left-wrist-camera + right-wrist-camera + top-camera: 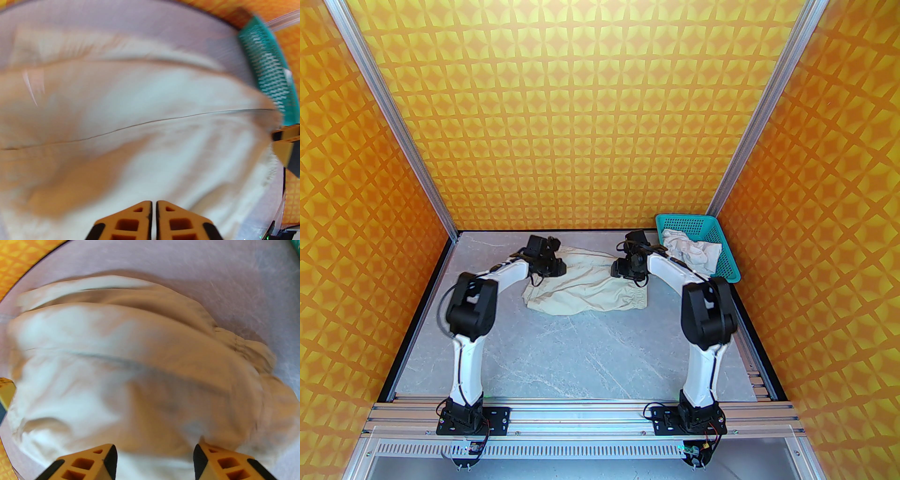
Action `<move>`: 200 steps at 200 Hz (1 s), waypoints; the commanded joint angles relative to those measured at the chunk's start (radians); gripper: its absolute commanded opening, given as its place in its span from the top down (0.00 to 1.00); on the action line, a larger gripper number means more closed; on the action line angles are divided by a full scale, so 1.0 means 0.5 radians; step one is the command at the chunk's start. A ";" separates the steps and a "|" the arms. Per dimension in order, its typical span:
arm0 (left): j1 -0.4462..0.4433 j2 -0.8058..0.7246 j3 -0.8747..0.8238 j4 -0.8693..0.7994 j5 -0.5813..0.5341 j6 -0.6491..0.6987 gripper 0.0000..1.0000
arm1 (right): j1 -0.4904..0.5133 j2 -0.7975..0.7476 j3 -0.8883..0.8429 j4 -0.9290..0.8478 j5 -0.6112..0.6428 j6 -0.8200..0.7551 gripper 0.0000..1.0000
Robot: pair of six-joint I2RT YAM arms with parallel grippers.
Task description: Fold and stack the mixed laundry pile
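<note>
Beige-cream garment [586,293] flat on table [590,356]

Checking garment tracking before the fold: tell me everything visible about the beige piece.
The beige-cream garment is soft, matte cloth, loosely spread and wrinkled on the grey table, left of the teal basket. Its gathered elastic band lies at the right end; a seam runs lengthwise. The left gripper, jaws shut, is at its far-left corner; the right gripper, jaws open, hovers over its far-right part. Contact is unclear.
</note>
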 commanded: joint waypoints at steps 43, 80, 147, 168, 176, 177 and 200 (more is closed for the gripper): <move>0.210 -0.239 -0.474 -0.064 -0.123 -0.107 1.00 | 0.040 0.070 0.064 -0.061 -0.029 -0.042 0.39; 0.403 -0.465 -0.746 -0.098 -0.124 0.038 1.00 | 0.175 -0.006 0.049 -0.046 -0.088 0.032 0.38; 0.511 -0.753 -0.743 -0.159 -0.100 0.165 0.91 | 0.254 -0.351 -0.062 -0.091 -0.191 0.049 0.34; 0.360 -0.906 -0.680 -0.162 -0.104 0.331 0.72 | 0.117 -0.569 -0.314 -0.027 -0.291 0.075 0.32; 0.277 -0.957 -0.654 -0.173 -0.119 0.411 0.66 | 0.053 -0.651 -0.418 0.003 -0.324 0.093 0.31; 0.265 -0.963 -0.652 -0.176 -0.122 0.423 0.65 | 0.049 -0.664 -0.432 0.006 -0.327 0.096 0.32; -0.086 -1.067 -0.595 -0.198 -0.309 0.736 0.51 | -0.144 -0.866 -0.710 0.089 -0.411 0.148 0.30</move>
